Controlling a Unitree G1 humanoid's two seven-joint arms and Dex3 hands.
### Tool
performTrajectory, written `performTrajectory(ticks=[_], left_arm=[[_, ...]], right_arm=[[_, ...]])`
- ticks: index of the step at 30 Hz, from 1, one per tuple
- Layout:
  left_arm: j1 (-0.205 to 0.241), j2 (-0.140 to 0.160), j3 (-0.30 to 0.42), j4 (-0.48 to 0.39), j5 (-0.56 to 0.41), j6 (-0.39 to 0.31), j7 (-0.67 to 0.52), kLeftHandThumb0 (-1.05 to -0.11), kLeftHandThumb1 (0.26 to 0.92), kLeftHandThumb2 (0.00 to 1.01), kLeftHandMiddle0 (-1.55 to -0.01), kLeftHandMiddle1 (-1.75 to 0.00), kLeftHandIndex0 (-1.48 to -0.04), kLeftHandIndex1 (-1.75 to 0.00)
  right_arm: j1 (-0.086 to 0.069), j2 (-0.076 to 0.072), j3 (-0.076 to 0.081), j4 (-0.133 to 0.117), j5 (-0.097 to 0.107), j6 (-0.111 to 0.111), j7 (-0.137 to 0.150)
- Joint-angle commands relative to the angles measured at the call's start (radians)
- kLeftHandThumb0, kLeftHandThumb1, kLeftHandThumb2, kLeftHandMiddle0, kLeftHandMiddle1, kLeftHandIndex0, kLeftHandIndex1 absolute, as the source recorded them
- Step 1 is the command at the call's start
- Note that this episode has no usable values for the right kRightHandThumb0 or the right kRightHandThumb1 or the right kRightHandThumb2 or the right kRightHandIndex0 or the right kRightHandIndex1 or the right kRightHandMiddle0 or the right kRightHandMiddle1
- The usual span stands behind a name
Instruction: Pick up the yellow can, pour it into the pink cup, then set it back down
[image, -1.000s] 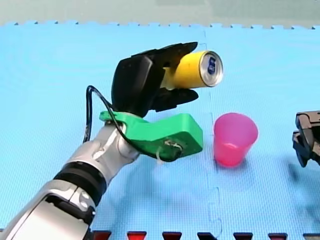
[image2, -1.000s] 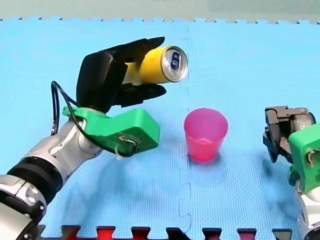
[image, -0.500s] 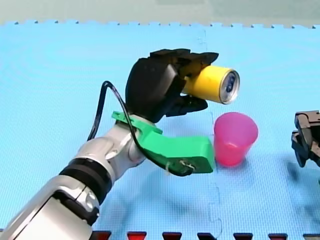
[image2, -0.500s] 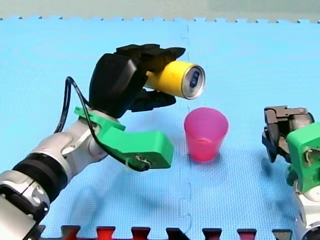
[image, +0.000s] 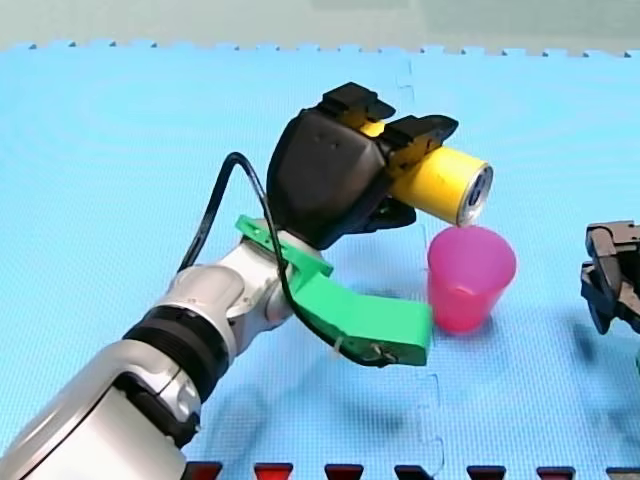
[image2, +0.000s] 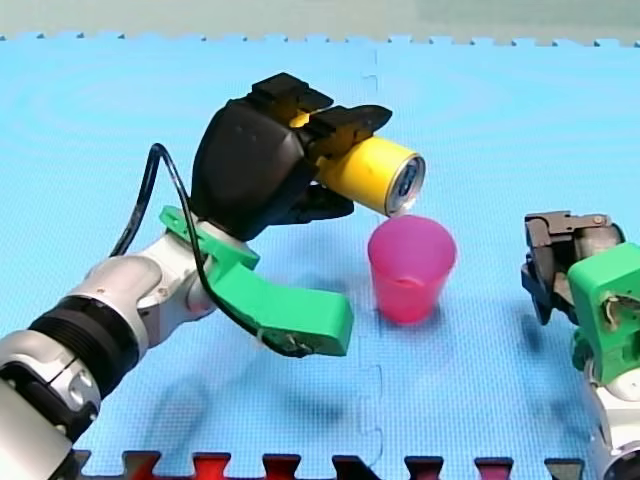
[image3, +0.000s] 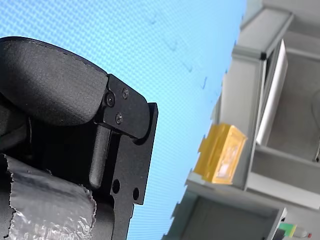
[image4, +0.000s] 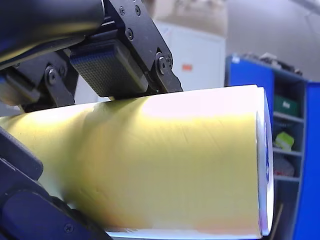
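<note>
1. The left robot hand (image2: 270, 165) is clamped around the yellow can (image2: 378, 175), which is tilted with its top just above the pink cup (image2: 410, 270).
2. The cup stands upright on the blue foam mat (image2: 480, 120).
3. The right robot hand (image2: 558, 262) is beside the cup and holds nothing.

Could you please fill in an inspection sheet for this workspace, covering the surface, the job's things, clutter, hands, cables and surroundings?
Surface: blue foam mat of interlocking tiles, with seams visible.
Job's things: yellow can held in the air, tipped with its top angled down over the rim of the pink cup; the cup stands upright on the mat.
Clutter: nothing seen.
Hands: left hand grasps the can, up and left of the cup; right hand is at the mat's right side and holds nothing.
Cables: black cable loops beside the left wrist toward the green wrist mount.
Surroundings: yellow box on grey shelving beyond the mat.
</note>
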Motion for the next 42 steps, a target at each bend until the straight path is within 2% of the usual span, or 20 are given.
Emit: performTrajectory(ticks=[1,6,15,16,18,21,42], left_arm=[[-0.018,0.006,-0.014,0.003,0.010,0.017,0.027,-0.345,0.842,0.00,-0.86,-1.50,-1.29,-0.02],[-0.027,0.008,-0.032,0.014,0.025,0.058,0.053,-0.326,0.858,0.00,-0.81,-1.63,-1.31,-0.05],[-0.031,0.012,-0.040,0.020,0.015,0.066,0.054,-0.323,0.871,0.00,-0.79,-1.68,-1.27,-0.12],[-0.031,0.013,-0.040,0.019,0.014,0.066,0.053,-0.323,0.873,0.00,-0.79,-1.69,-1.19,-0.28],[-0.032,0.014,-0.039,0.017,0.012,0.067,0.050,-0.324,0.874,0.00,-0.78,-1.70,-0.93,-0.79],[-0.032,0.013,-0.039,0.017,0.011,0.069,0.049,-0.323,0.877,0.00,-0.78,-1.71,-0.84,-0.96],[-0.030,0.012,-0.051,0.018,0.010,0.089,0.058,-0.320,0.889,0.00,-0.77,-1.75,-0.78,-1.10]], right_arm=[[-0.003,-0.008,0.003,-0.005,-0.003,0.003,-0.007],[-0.007,-0.011,0.006,-0.003,-0.006,0.005,-0.016],[-0.010,-0.015,0.009,0.001,-0.008,0.004,-0.021],[-0.010,-0.016,0.009,0.001,-0.008,0.004,-0.021],[-0.010,-0.016,0.009,0.002,-0.008,0.003,-0.022],[-0.010,-0.017,0.010,0.002,-0.008,0.003,-0.024],[-0.004,-0.016,0.016,-0.005,-0.015,0.001,-0.041]])
